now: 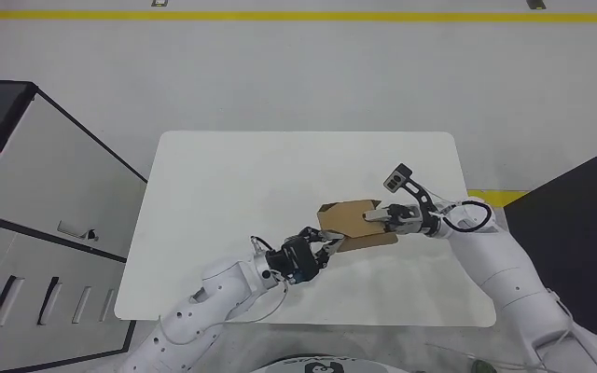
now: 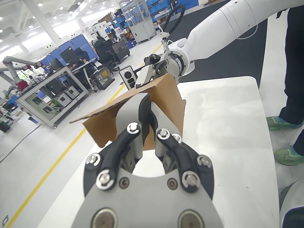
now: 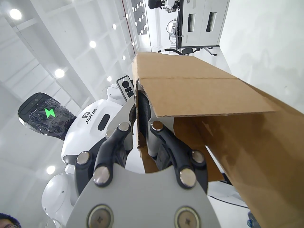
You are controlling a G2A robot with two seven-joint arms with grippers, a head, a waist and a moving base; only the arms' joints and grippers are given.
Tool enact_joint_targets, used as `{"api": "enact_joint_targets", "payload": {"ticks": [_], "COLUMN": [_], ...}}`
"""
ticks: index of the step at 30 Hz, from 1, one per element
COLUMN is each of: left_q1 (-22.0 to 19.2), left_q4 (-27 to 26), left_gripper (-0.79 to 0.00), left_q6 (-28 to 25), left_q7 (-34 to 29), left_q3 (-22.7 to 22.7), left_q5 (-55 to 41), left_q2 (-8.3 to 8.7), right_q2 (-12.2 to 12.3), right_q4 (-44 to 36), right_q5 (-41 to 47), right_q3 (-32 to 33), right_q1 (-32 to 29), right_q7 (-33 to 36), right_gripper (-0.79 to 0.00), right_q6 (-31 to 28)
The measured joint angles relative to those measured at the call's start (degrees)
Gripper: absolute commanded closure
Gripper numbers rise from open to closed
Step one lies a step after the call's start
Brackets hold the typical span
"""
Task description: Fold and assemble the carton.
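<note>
- The carton (image 1: pixel 353 224) hangs over the near half of the desk (image 1: pixel 280 168), partly opened and held between the 2 claws. I cannot tell whether its lower edge touches the desk.
- The left claw (image 2: pixel 147 116) is closed on a thin cardboard panel at the carton's near-left end, with the wall pinched between its pads.
- The right claw (image 3: pixel 140 119) is clamped on a panel edge at the opposite end, just beside a crease line.
- The step in hand, as I judge it, is squaring the flattened sleeve into a box shape.
- To do it well, the 2 claws should work together: 1 acts as an anchor while the other swings its panel about the crease. Pulling them apart would likely tear the board or slip a grip.
- Bend only along the scored lines, and slowly, so the walls do not buckle mid-panel.
- Set the carton down on the desk before either claw lets go, so the shape has support and does not spring back flat.
</note>
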Motion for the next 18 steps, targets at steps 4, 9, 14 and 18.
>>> {"api": "enact_joint_targets", "payload": {"ticks": [4, 9, 14, 18], "left_q1": [0.3, 0.5, 0.1, -0.3], "left_q4": [-0.1, -0.2, 0.1, 0.4], "left_gripper": [0.000, 0.000, 0.000, 0.000], "left_q6": [0.3, 0.1, -0.1, 0.0], "left_q7": [0.2, 0.2, 0.1, 0.1], "left_q3": [-0.5, -0.2, 0.8, 1.2], "left_q5": [-0.2, 0.0, 0.1, 0.1], "left_q2": [0.11, 0.15, -0.01, -0.10], "right_q2": [0.2, 0.3, 0.2, 0.1], "right_q4": [0.7, 1.0, 0.6, 0.5], "right_q5": [0.9, 1.5, 1.7, 1.8], "right_q3": [-0.3, -0.8, -2.0, -2.8], "right_q1": [0.3, 0.5, 0.7, 0.8], "right_q7": [0.0, 0.0, 0.0, 0.0], "right_gripper": [0.000, 0.000, 0.000, 0.000], "right_q6": [-0.4, -0.4, -0.3, -0.4]}}
